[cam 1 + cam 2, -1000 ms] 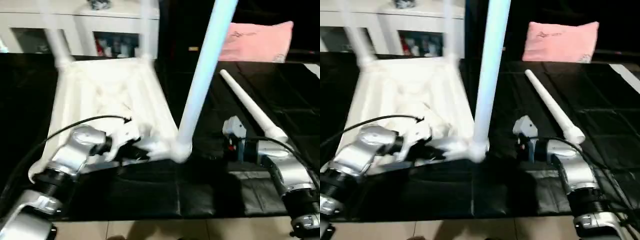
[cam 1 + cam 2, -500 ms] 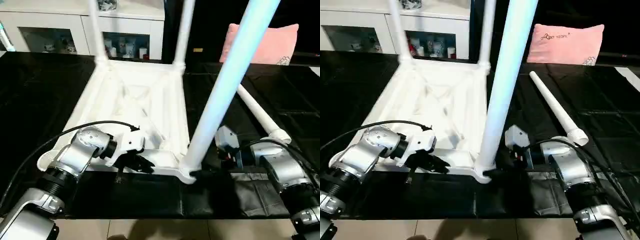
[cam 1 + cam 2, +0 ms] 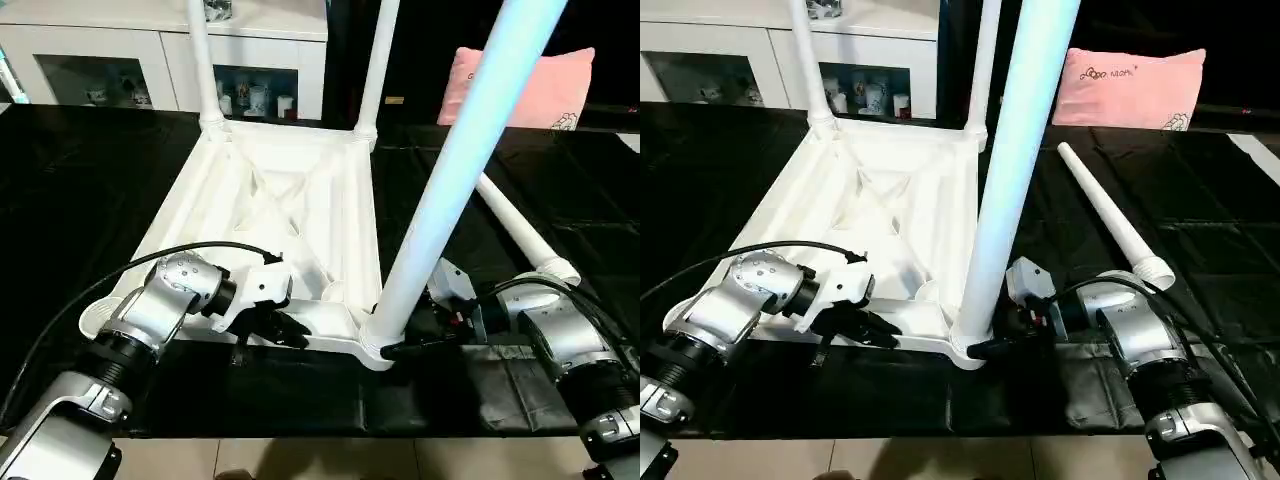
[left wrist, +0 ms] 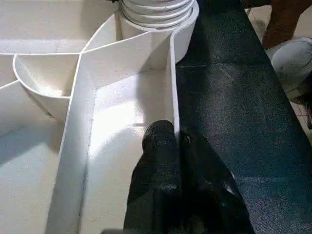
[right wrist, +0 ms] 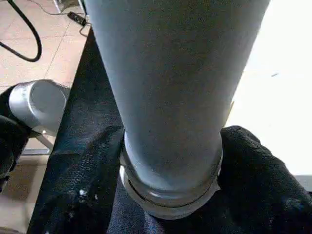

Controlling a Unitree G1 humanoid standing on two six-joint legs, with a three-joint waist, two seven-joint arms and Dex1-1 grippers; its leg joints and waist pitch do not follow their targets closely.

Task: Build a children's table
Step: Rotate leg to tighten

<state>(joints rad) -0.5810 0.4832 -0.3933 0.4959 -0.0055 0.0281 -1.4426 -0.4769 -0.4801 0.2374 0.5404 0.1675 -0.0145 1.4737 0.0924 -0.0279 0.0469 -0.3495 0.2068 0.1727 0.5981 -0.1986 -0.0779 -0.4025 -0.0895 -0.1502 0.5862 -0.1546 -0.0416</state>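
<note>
Upside down, white ribbed tabletop (image 3: 280, 200) bears three upright legs (image 3: 455, 180)

Pink rectangular fabric pillow (image 3: 1129, 88), lying beyond my right arm: a short line of small dark print near its top edge, letters too small for me to make out.
Same pillow, lower corner: a small dark printed mark, not readable.
Everything else I see: no text, labels, brands or numbers.
</note>
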